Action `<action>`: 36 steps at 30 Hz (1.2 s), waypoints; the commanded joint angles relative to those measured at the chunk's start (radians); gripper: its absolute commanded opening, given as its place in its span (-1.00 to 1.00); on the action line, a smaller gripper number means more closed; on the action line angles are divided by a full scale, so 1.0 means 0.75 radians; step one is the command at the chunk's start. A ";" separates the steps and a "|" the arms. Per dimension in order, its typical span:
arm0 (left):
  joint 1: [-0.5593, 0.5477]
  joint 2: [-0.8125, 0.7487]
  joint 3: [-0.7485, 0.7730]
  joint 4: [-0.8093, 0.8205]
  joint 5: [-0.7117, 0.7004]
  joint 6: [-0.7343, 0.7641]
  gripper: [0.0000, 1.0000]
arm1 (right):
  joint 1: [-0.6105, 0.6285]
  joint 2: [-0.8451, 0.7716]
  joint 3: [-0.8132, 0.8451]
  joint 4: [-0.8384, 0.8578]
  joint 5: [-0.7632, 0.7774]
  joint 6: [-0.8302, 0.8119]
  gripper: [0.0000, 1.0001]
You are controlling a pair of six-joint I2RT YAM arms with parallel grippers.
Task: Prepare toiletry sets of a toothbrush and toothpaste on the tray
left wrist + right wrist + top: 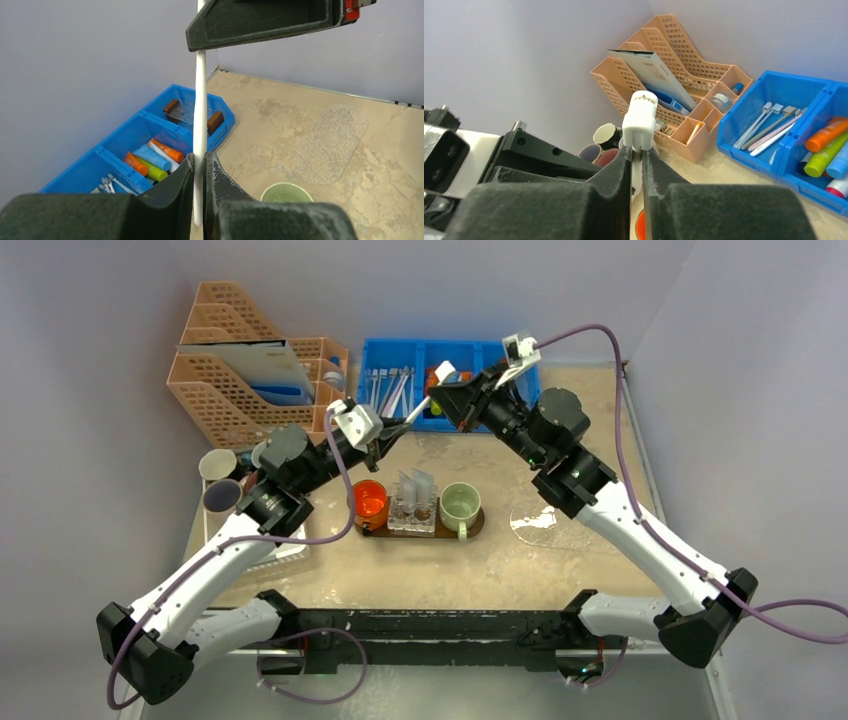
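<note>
Nearest, at 6 o'clock, shows just the black bar (pixel 430 623) with both arms bolted to it. Moving up to centre, meets the tray (pixel 478 526), carrying an orange cup (pixel 370 500) at its 9 o'clock end, a green cup (pixel 460 505) at its 3 o'clock end and a clear holder (pixel 413 518) between them. Shows two pale tubes (pixel 424 481) standing in that holder; cannot make out any brush beside them.

Just beyond, toward 12 o'clock, catches a toothbrush (pixel 200 100) in the air, shared by both arms. Has the left gripper (pixel 201 172) pinched tight on the lower handle, pressing the white shaft from both sides. Has the right gripper (pixel 636 152) clamped just under the capped head, with the cap poking up past the fingertips. Looks like a hand-over or a regrip, with the brush well above the tray and not yet placed.

Farthest back, at 12 o'clock, leaves a blue bin (pixel 729 142) with more brushes (pixel 769 125) and coloured tubes (pixel 152 159).

Judges the job as partly done: paste seemingly in place, this brush to be set down by the tubes, probably another to fetch after it.
</note>
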 commanded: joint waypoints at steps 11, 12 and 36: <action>-0.006 -0.082 -0.059 -0.003 -0.109 -0.030 -0.57 | 0.000 -0.068 -0.042 0.015 -0.269 -0.324 -1.00; -0.006 -0.090 -0.064 -0.006 -0.139 -0.036 -0.52 | 0.000 -0.073 -0.044 0.008 -0.289 -0.343 -1.00; 0.001 -0.301 -0.208 -0.228 -0.882 -0.193 0.53 | 0.031 -0.150 -0.110 -0.412 -0.940 -1.107 -1.00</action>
